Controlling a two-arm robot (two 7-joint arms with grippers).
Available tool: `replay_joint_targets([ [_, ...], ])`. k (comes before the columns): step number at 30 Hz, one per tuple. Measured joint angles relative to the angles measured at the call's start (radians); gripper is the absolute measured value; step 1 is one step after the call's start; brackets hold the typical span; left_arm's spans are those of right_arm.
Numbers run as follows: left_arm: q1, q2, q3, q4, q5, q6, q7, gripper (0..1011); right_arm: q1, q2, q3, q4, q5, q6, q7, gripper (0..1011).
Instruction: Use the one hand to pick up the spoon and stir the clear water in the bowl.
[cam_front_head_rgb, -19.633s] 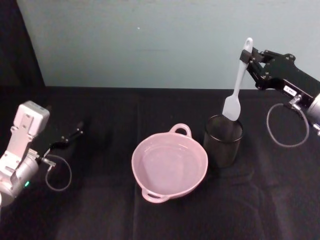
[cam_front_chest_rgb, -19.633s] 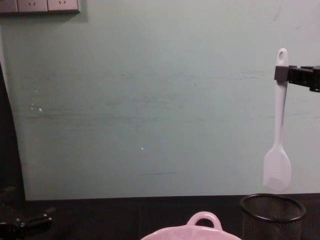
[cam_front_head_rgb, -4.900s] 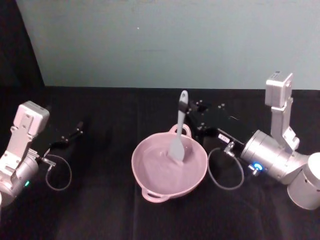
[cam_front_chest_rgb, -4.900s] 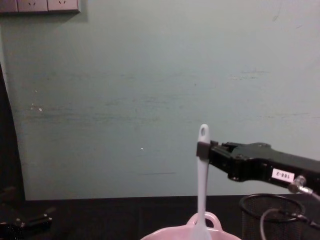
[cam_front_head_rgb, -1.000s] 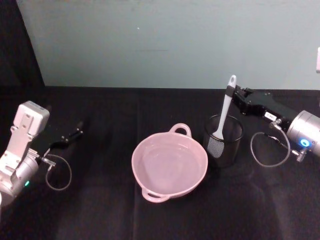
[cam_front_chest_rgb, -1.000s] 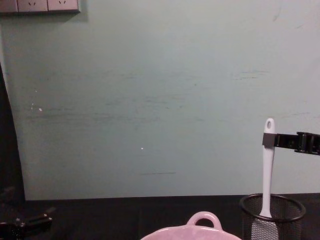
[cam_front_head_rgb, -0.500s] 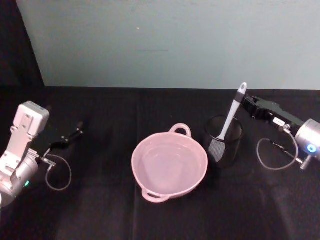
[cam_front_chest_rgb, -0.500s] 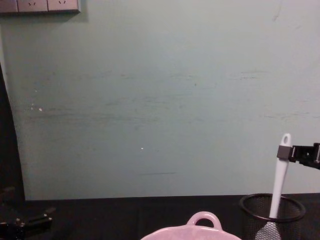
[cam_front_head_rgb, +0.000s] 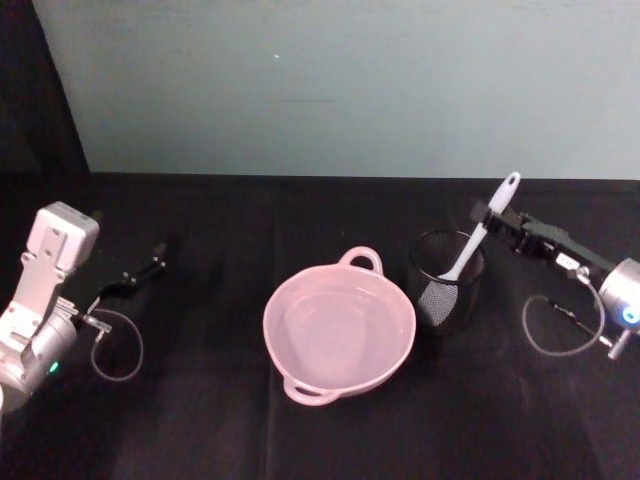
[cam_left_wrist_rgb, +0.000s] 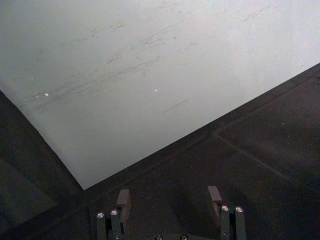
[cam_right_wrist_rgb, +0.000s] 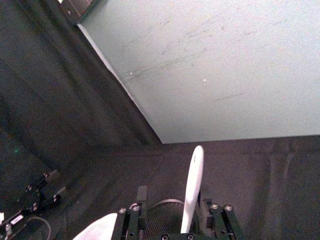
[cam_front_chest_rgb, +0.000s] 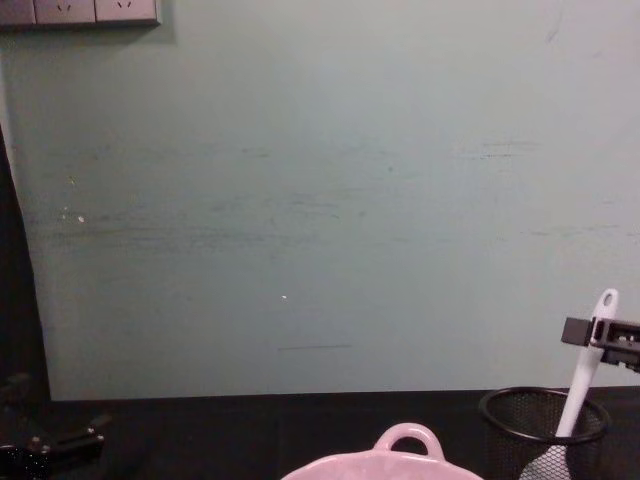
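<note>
The white spoon (cam_front_head_rgb: 479, 236) stands in the black mesh cup (cam_front_head_rgb: 446, 292), its head down inside and its handle leaning to the right. My right gripper (cam_front_head_rgb: 497, 214) is open, its jaws on either side of the upper handle (cam_front_chest_rgb: 598, 328), seen close in the right wrist view (cam_right_wrist_rgb: 193, 186). The pink bowl (cam_front_head_rgb: 270, 312) with clear water sits left of the cup, with nothing in it; its loop handle (cam_front_chest_rgb: 408, 438) shows in the chest view. My left gripper (cam_front_head_rgb: 150, 266) rests open at the far left, well away from the bowl.
Everything sits on a black cloth-covered table (cam_front_head_rgb: 200, 420) against a pale green wall (cam_front_head_rgb: 330, 80). The mesh cup (cam_front_chest_rgb: 532, 418) stands close beside the bowl's right rim. A cable loop (cam_front_head_rgb: 556, 325) hangs under my right wrist.
My right gripper has moved right and lower, and the spoon has tipped further right with its head staying in the mesh cup. The jaws now stand apart around the handle. The left arm is unmoved.
</note>
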Motion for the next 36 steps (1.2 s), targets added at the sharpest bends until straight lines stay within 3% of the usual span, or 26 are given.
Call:
replay_joint_targets([
  [7, 0.000, 0.000, 0.000, 0.000, 0.000, 0.000, 0.000, 1005, -0.036, 0.022, -0.008, -0.035, 0.016, -0.003, -0.012, 783],
  [10, 0.000, 0.000, 0.000, 0.000, 0.000, 0.000, 0.000, 1005, -0.055, 0.038, -0.008, -0.059, 0.021, -0.005, -0.024, 909],
  [14, 0.000, 0.000, 0.000, 0.000, 0.000, 0.000, 0.000, 1005, -0.088, 0.073, -0.007, -0.109, 0.021, -0.012, -0.056, 998],
  [22, 0.000, 0.000, 0.000, 0.000, 0.000, 0.000, 0.000, 1005, -0.158, 0.149, 0.027, -0.194, 0.015, -0.029, -0.123, 1002],
  [24, 0.000, 0.000, 0.000, 0.000, 0.000, 0.000, 0.000, 1005, -0.163, 0.164, 0.028, -0.205, -0.005, -0.032, -0.142, 1002],
  [28, 0.000, 0.000, 0.000, 0.000, 0.000, 0.000, 0.000, 1005, -0.152, 0.198, 0.002, -0.208, -0.136, -0.039, -0.217, 1002],
  [31, 0.000, 0.000, 0.000, 0.000, 0.000, 0.000, 0.000, 1005, -0.128, 0.197, -0.018, -0.187, -0.201, -0.051, -0.236, 1002],
  [36, 0.000, 0.000, 0.000, 0.000, 0.000, 0.000, 0.000, 1005, -0.062, 0.166, -0.071, -0.114, -0.332, -0.098, -0.252, 1002],
])
